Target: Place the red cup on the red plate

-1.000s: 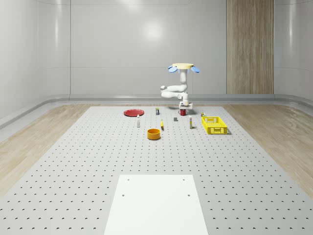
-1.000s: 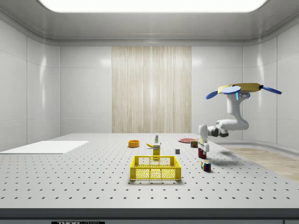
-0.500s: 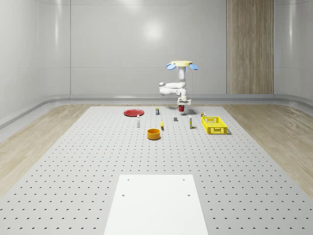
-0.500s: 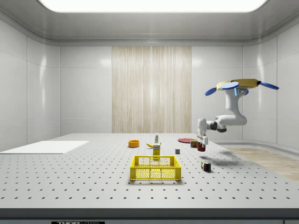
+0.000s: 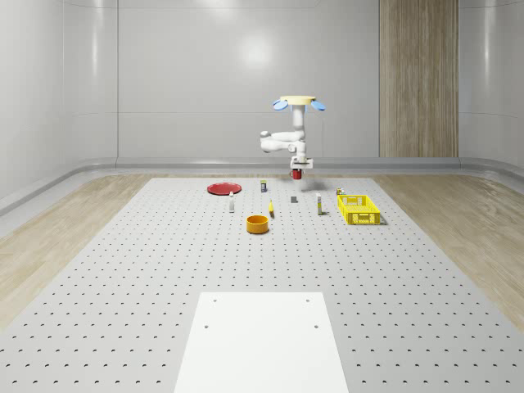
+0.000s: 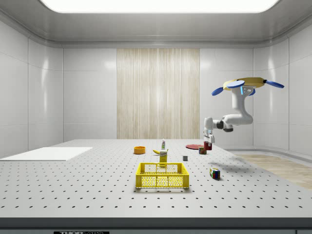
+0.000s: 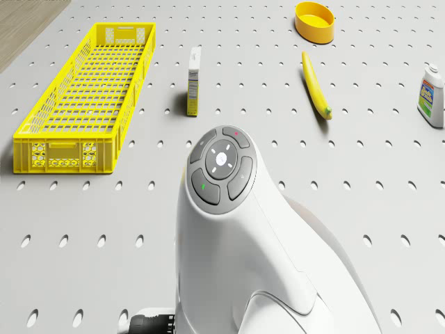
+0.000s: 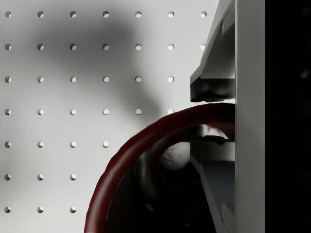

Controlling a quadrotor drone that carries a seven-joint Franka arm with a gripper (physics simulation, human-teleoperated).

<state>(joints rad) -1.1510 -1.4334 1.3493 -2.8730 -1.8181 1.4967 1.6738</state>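
1. Whole-scene view gives you the key relation: the red plate [image 5: 223,188] lies on the table to the left of the gripper [image 5: 297,173], at roughly the same far depth, and well apart from it.

2. Your gripper has its fingers clamped on the rim of the red cup [image 5: 296,173]. In the wrist view one finger [image 8: 214,73] sits outside the cup wall and the other inside, with the dark red rim [image 8: 146,138] pinched between them.

3. You are carrying the cup in the air, clear of the table. In the side view it hangs at the gripper [image 6: 208,145] above the surface, mouth upward.

4. Your drone [image 5: 295,102] hovers over the far part of the table, with the arm reaching down and out in front of it.

5. My judgement: your coming move is a sideways carry to the left in the whole-scene view, keeping the cup upright, then a descent over the plate.

6. Watch the small can [image 5: 264,186] standing between you and the plate; I would keep the cup above it during the crossing.

7. The yellow crate [image 5: 358,209] lies to the right in the whole-scene view and nearer, out of the likely path.
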